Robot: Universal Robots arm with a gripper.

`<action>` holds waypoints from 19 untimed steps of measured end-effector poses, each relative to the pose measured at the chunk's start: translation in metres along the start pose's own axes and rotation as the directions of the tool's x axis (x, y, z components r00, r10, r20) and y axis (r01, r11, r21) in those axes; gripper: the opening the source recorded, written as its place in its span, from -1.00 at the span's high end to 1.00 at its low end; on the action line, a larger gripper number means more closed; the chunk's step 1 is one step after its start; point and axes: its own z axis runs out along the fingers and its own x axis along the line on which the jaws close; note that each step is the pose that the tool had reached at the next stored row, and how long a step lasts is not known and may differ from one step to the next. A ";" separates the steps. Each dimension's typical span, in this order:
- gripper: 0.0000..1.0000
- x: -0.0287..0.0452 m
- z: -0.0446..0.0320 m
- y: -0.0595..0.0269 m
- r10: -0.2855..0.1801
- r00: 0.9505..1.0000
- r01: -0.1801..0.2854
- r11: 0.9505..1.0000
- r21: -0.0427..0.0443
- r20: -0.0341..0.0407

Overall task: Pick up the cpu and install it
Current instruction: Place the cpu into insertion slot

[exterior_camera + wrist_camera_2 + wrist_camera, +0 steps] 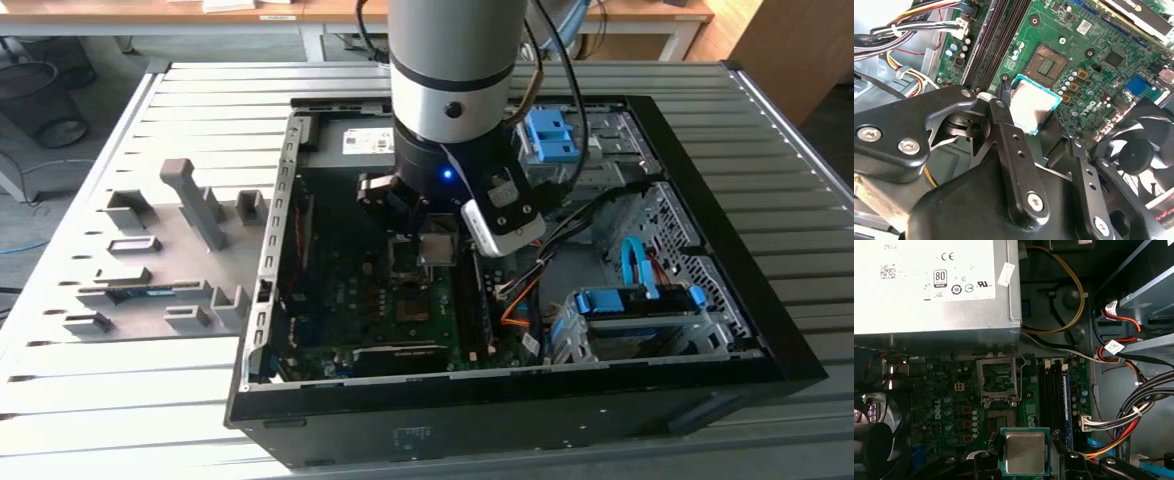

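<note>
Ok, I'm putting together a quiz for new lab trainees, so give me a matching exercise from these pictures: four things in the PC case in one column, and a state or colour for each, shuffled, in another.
Things:
1. cpu
2. socket
3. power-supply box
4. fan

States:
A. light grey, with stickers
B. black, with blades
C. clamped in the gripper, above the board
D. empty, on the green motherboard

Pairs: 1-C; 2-D; 3-A; 4-B.
</note>
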 end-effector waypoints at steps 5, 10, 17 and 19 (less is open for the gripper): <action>0.06 0.0000 0.0079 -0.0006 0.000 1.000 0.000 1.000 0.000 0.000; 0.06 0.0000 0.0141 -0.0010 0.000 1.000 0.000 1.000 0.000 0.000; 0.06 0.0000 0.0216 -0.0016 0.000 1.000 0.000 1.000 0.000 0.000; 0.06 0.0001 0.0240 -0.0018 0.000 1.000 0.000 1.000 0.000 0.000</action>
